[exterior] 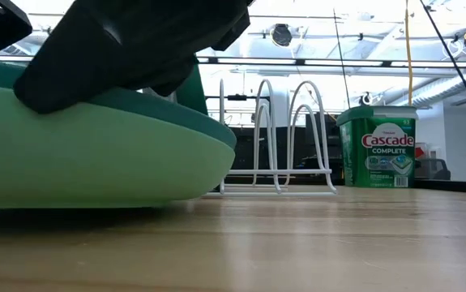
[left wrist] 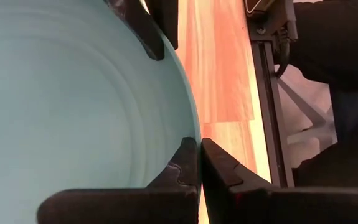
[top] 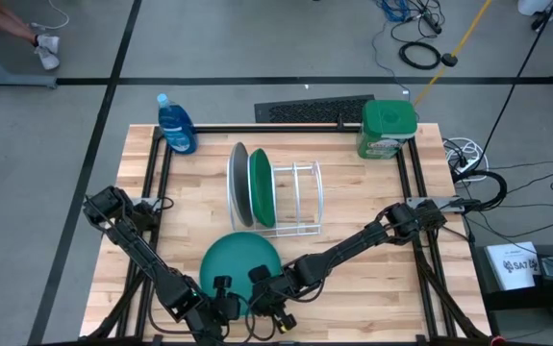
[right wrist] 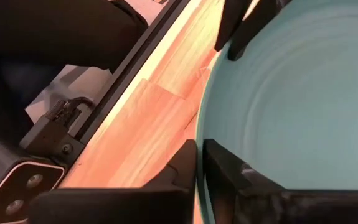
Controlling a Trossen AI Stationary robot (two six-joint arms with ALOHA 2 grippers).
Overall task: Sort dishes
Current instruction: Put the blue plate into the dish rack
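Observation:
The teal plate [top: 240,259] is tilted near the table's near edge, its near rim held up off the table. In the low view its underside looks light green. My left gripper [top: 220,288] and my right gripper [top: 260,282] are side by side at the teal plate's near rim, each shut on it. The grey plate [top: 238,183] and the dark green plate [top: 261,185] stand on edge in the white wire rack [top: 300,197] at mid-table. My left gripper [left wrist: 198,142] pinches the teal plate's near rim [left wrist: 193,121] between its two fingers, one above the rim and one below, coming down at a steep slant. My right gripper [right wrist: 198,144] pinches the same near rim [right wrist: 200,121] a little farther right, also between both fingers, from above and the right.
A blue dish-soap bottle [top: 176,125] stands at the far left corner and a green Cascade tub [top: 388,129] at the far right corner. A black frame [top: 286,126] runs around the table's edges. Bare wood lies right of the rack and the plates.

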